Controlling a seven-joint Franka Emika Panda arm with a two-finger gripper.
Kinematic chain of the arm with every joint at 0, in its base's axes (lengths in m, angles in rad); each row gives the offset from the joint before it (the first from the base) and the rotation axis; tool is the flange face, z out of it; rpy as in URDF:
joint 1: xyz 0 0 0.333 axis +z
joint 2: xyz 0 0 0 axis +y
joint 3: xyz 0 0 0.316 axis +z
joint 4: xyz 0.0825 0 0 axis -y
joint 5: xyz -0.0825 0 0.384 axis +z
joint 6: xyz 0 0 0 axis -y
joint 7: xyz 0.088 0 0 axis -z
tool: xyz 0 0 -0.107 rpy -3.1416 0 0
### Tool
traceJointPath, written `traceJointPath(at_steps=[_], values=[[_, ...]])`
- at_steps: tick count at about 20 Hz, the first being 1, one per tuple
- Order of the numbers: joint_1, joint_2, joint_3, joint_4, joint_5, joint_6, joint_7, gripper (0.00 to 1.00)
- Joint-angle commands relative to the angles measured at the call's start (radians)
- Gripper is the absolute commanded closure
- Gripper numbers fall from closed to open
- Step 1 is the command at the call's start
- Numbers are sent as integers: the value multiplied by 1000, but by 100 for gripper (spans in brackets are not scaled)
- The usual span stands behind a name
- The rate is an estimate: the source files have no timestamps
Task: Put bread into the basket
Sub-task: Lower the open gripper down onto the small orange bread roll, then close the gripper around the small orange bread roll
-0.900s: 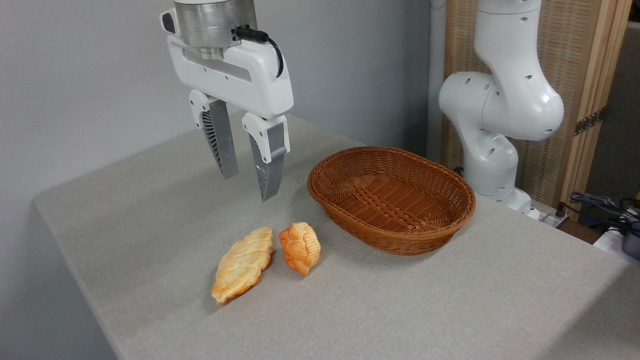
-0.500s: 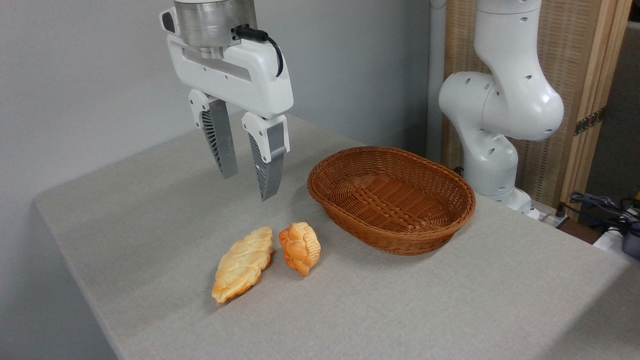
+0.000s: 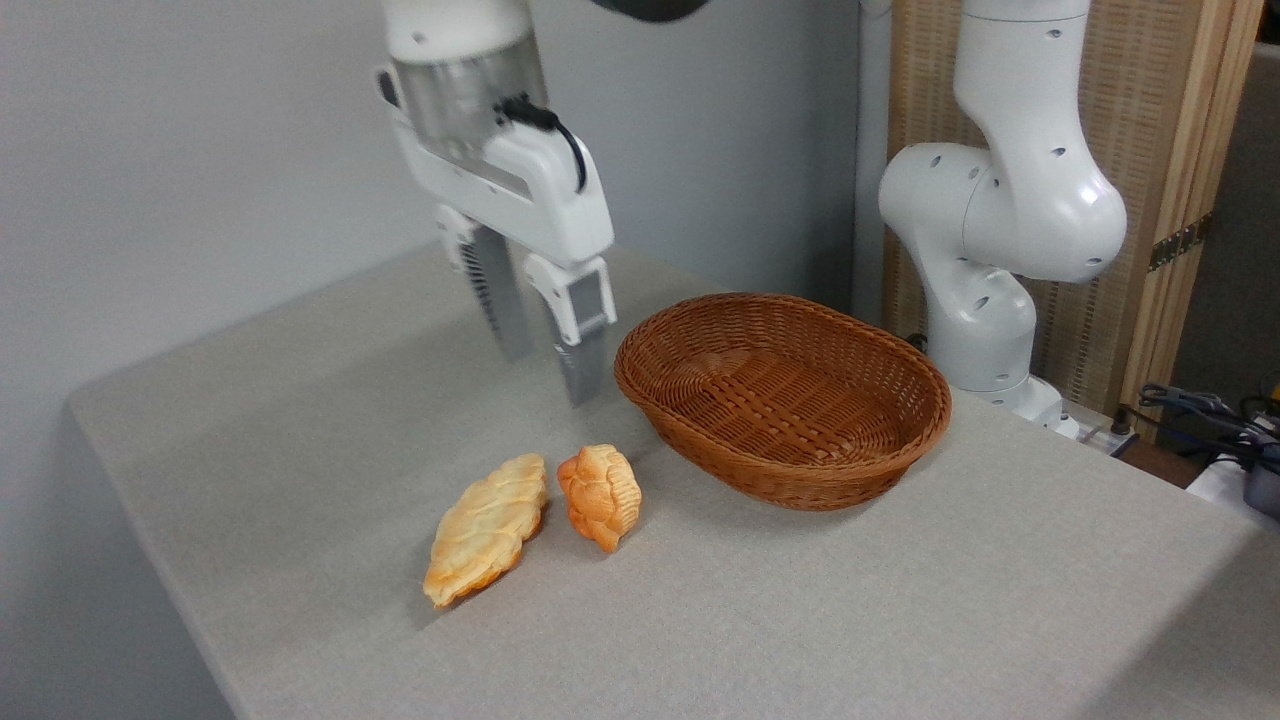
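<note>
On the table, the bread [image 3: 600,496] lies below the gripper [image 3: 550,375] — untouched.

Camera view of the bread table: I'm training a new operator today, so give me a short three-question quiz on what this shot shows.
1. True or false: the bun already lies in the wicker basket.
2. Which lies nearest the bun? A: the basket. B: the leaf-shaped pastry. C: the robot base.
3. Fill in: the gripper hangs above the table with its fingers ____ and nothing between them.

Key
1. False: it lies on the table, left of the basket, which is empty.
2. B: the pastry is right beside it on the left.
3. Open, though the fingers are motion-blurred.
</note>
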Motion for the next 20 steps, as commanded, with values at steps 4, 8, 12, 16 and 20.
traceJointPath(at_steps=[4, 8, 12, 16, 20], values=[[-39, -67, 9, -224, -1, 138, 33, 0], [-54, -61, 6, -290, 13, 220, 34, 0], [-63, -55, -3, -341, 73, 267, 25, 0], [-63, -46, -3, -357, 67, 328, 14, 12], [-65, -39, -3, -395, 61, 406, -19, 48]])
